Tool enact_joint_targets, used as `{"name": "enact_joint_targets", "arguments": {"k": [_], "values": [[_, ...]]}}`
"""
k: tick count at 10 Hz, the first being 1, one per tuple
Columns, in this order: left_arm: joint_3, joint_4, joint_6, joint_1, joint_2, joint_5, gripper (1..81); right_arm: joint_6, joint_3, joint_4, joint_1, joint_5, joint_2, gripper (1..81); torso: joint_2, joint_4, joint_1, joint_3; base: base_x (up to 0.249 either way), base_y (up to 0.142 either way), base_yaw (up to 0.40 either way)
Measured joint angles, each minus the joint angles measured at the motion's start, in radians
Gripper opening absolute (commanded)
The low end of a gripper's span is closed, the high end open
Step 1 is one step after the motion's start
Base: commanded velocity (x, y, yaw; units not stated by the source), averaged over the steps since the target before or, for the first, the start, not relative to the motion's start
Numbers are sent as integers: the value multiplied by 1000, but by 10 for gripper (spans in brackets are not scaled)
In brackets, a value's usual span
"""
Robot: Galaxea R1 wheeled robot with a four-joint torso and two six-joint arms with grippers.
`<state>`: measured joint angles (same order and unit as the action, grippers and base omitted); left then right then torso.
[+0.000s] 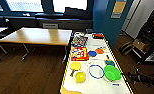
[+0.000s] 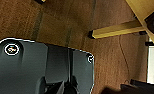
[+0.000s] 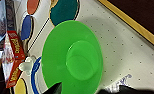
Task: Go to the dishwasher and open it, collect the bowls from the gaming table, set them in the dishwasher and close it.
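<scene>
**Bowls on the gaming counter, right arm alongside**

Bowls first: you have the wide green bowl [image 1: 112, 72] sitting on the white gaming counter [image 1: 93, 86] near its right yellow-trimmed edge, and the smaller yellow bowl [image 1: 80, 77] toward the left edge, both at the near end. Between them lies a thin blue ring [image 1: 96, 71]; your right wrist view shows the ring passing just under the green bowl's [image 3: 72, 58] rim. Just beyond the yellow bowl rests a flat yellow paddle [image 1: 75, 66]. Farther up the counter you see a red box [image 1: 79, 53], blue, orange and teal discs, and more boxes. Your right tool's [image 3: 76, 90] dark tips sit just beside the green bowl's rim; you cannot tell whether they are spread. Your left arm hangs over wood floor [image 2: 55, 22]; its tool state cannot be told either. A light-wood table [image 1: 38, 36] stands to the left.
</scene>
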<state>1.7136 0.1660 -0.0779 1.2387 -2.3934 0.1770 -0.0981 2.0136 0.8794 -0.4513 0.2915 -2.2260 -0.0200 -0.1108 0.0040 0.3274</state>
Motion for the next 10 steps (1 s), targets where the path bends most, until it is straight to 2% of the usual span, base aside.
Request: {"name": "enact_joint_targets", "arguments": {"k": [5,10], "values": [[27,0,0,0,-16,-14,811,0,-50,2,-57,-91,-16,811,0,0,0,0,0,0,0],[40,0,0,0,-29,-21,811,-8,-61,9,-127,-140,-19,811,0,0,0,0,0,0,0]]}}
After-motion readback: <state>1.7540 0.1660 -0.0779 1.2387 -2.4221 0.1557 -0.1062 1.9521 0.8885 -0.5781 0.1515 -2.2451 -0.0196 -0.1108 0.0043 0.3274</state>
